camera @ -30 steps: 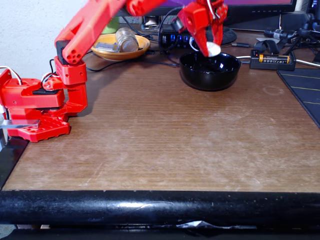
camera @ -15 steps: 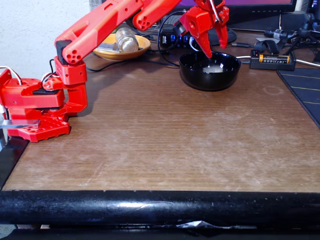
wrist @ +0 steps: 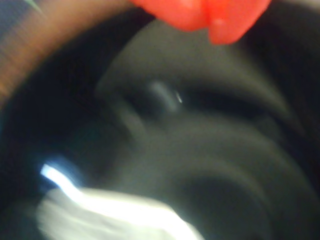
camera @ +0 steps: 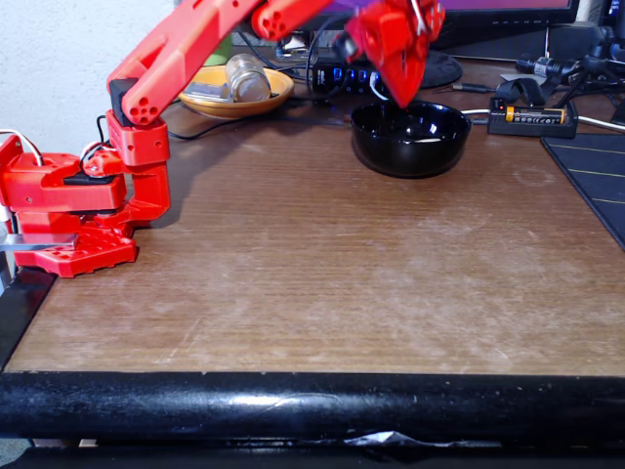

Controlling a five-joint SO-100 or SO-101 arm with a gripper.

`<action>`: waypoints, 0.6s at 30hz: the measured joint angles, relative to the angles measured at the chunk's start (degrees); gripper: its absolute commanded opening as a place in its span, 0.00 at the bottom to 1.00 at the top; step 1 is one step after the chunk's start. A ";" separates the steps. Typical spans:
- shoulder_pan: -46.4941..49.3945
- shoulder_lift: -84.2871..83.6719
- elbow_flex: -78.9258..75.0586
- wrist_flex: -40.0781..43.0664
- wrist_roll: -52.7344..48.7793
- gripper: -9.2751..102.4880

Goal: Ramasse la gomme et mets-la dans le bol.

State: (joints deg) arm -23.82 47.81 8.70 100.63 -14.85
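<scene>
No text or label can be read.

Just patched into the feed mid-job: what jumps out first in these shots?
The red arm stretches from its base at the fixed view's left across to the black bowl at the back of the brown table, its end effector closed just over the rim. Inside the bowl lies the pale eraser, blurred in the wrist view. Behind sits a yellow dish.

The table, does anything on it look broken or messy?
Nothing is spilled or tipped on the table. One flaw is its black front edge, where the covering looks torn near the bottom, showing a pale patch. The black bowl stands upright.
</scene>
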 measured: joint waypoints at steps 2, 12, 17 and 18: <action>1.32 3.08 1.23 0.00 0.00 0.03; 13.36 25.31 19.86 0.09 1.67 0.03; 20.39 40.69 37.44 -3.60 2.02 0.03; 21.27 44.47 42.36 -5.45 2.02 0.03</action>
State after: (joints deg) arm -2.55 92.29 51.06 95.19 -12.83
